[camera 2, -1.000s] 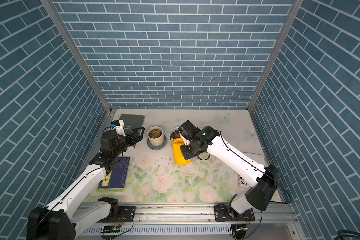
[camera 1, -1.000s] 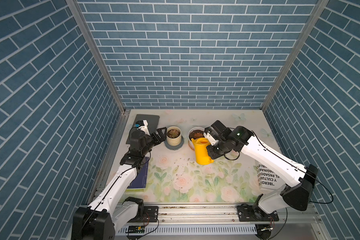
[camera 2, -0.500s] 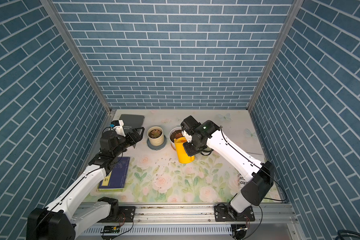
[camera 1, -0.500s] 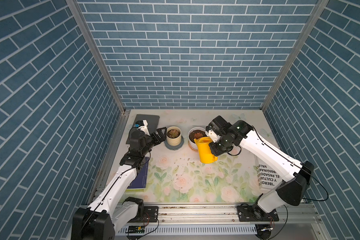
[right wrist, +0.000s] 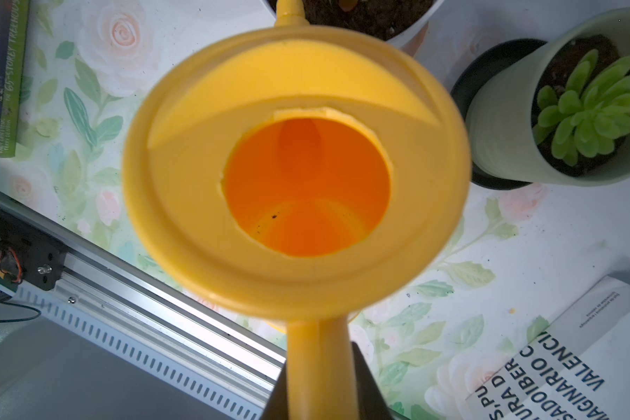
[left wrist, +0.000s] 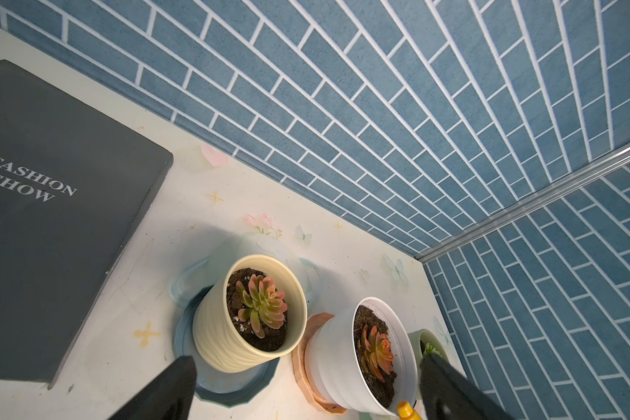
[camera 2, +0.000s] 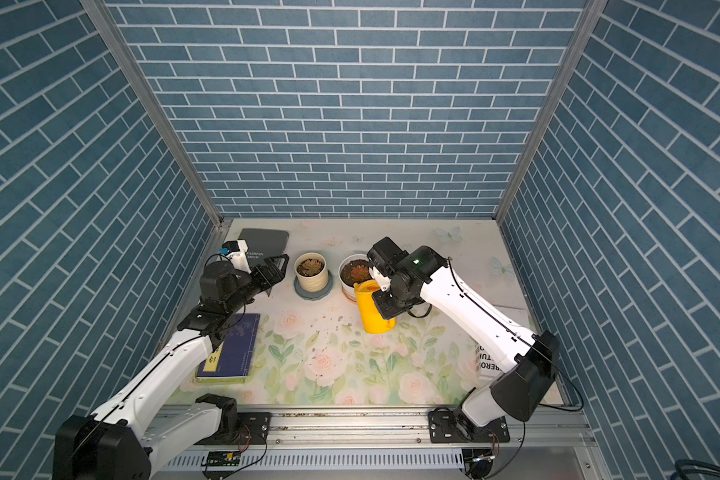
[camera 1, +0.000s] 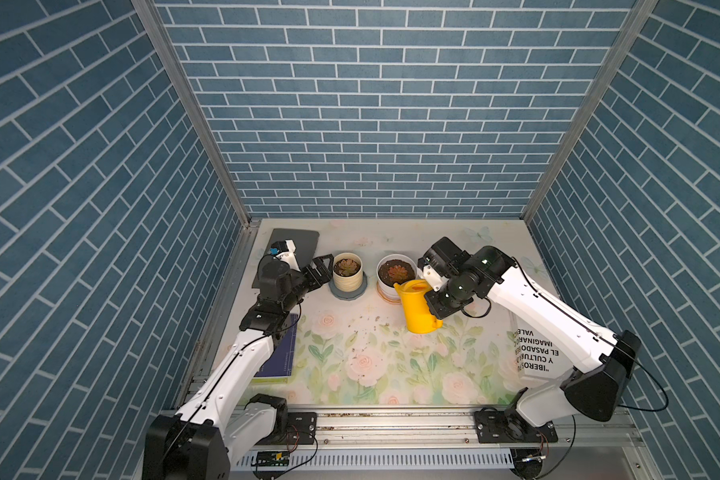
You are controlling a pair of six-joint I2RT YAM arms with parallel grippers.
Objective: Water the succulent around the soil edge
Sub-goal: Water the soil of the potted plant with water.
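Note:
The succulent [camera 1: 347, 267] [camera 2: 310, 267] [left wrist: 260, 305] is a dull reddish-green rosette in a cream ribbed pot on a grey-blue saucer [left wrist: 233, 385]. The soil edge [left wrist: 238, 291] shows as a dark ring inside the rim. My left gripper [camera 1: 323, 270] [camera 2: 276, 268] [left wrist: 308, 360] stands open just left of the pot, holding nothing. My right gripper [camera 1: 433, 305] [right wrist: 319, 381] is shut on the handle of a yellow watering can [camera 1: 418, 307] [camera 2: 375, 307] [right wrist: 299, 174]. The can's spout [left wrist: 406, 411] sits at the front rim of the neighbouring white pot, apart from the succulent.
A white pot [camera 1: 396, 272] [left wrist: 375, 352] with an orange-red rosette stands right of the succulent. A pale green pot [right wrist: 579, 109] is beyond it, under my right arm. A grey book [camera 1: 296, 245], a blue book [camera 2: 233, 349] and a white book [camera 1: 533, 353] lie around.
My right arm has carried the watering can a little to the right and turned at the wrist. The left arm and the pots have not moved.

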